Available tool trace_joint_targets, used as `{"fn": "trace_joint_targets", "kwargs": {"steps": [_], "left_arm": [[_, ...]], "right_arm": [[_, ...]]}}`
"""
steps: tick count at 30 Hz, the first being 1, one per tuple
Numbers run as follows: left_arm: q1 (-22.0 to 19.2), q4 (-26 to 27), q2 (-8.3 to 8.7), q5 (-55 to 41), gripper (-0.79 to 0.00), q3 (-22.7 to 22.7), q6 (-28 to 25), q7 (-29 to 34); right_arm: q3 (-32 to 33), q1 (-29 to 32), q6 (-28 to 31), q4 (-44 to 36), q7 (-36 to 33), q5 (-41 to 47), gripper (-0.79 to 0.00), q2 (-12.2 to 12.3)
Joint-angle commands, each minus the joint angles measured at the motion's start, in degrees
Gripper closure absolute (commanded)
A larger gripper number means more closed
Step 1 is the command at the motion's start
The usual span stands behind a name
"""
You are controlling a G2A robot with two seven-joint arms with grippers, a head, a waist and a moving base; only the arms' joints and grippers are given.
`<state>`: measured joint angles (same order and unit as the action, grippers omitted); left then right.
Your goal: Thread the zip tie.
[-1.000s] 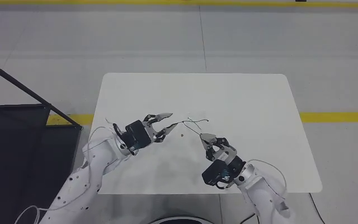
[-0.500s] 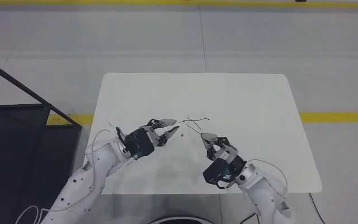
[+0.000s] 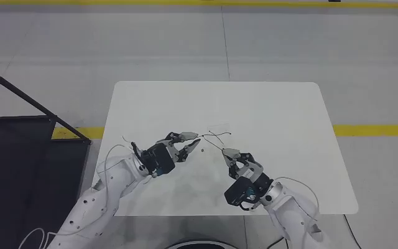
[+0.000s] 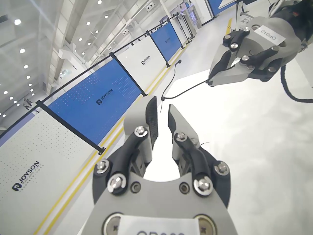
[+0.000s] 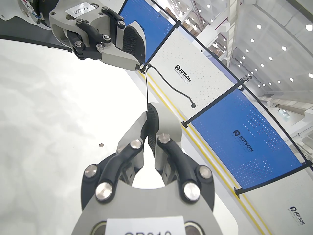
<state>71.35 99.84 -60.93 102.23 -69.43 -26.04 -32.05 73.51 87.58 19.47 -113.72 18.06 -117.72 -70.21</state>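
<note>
**A:** Where's the zip tie?

**B:** It's up off the counter [image 3: 280, 112], in the air between the two arms. The right end effector [image 5: 151, 112] has its fingers pressed together on one end of the zip tie [image 5: 147, 86], so the strand stands out straight from the tips instead of drooping.

**A:** And the other arm?

**B:** The left end effector [image 4: 162, 103] is spread, with a narrow gap between its ribbed pads [image 4: 151, 116]. It sits at the far end of that straight strand, where there's a small block [image 4: 162, 98] on the tie. A short stub pokes down toward the gap. In the right wrist view one fingertip looks to be touching the block, but I can't say for sure.

**A:** Why hold it like that?

**B:** My guess is that pinching one end keeps the strand steady and easy to aim. Holding it level with the other arm's fingers lets them close on the block without chasing it.

**A:** What about the loose bit curving away?

**B:** Another length bends off from the block and ends free, with a small knob at its tip. I can't tell whether it's one tie bent over or two joined together.

**A:** Any risk?

**B:** The strand is thin and probably springy, so an off-centre squeeze could flick it aside.
</note>
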Motion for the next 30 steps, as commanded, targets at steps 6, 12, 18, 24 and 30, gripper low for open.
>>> {"fn": "trace_joint_targets", "kwargs": {"steps": [6, 12, 18, 24, 30], "left_arm": [[-0.1, -0.1, -0.08, 0.0, -0.154, 0.5, 0.1, 0.2], [-0.4, -0.4, -0.15, 0.0, 0.0, 0.8, 0.2, 0.3], [-0.3, -0.3, -0.15, 0.2, 0.0, 0.9, 0.3, 0.3], [-0.1, -0.3, -0.13, 0.4, 0.0, 0.9, 0.4, 0.0], [0.0, -0.4, -0.07, 0.7, 0.0, 0.8, 0.1, -0.3]], "right_arm": [[-0.1, 0.1, -0.1, -0.1, 0.0, 0.0, 0.0, 0.2], [-0.3, 0.1, -0.3, -0.2, -0.1, 0.0, 0.0, 0.4], [-0.2, 0.5, -1.5, -0.3, 0.0, 0.7, 0.0, 0.6], [0.6, 1.4, -5.5, -0.3, -1.1, 3.2, 0.0, 0.4], [0.8, 1.8, -7.9, -0.4, -2.5, 4.2, 0.0, 0.4]]}}
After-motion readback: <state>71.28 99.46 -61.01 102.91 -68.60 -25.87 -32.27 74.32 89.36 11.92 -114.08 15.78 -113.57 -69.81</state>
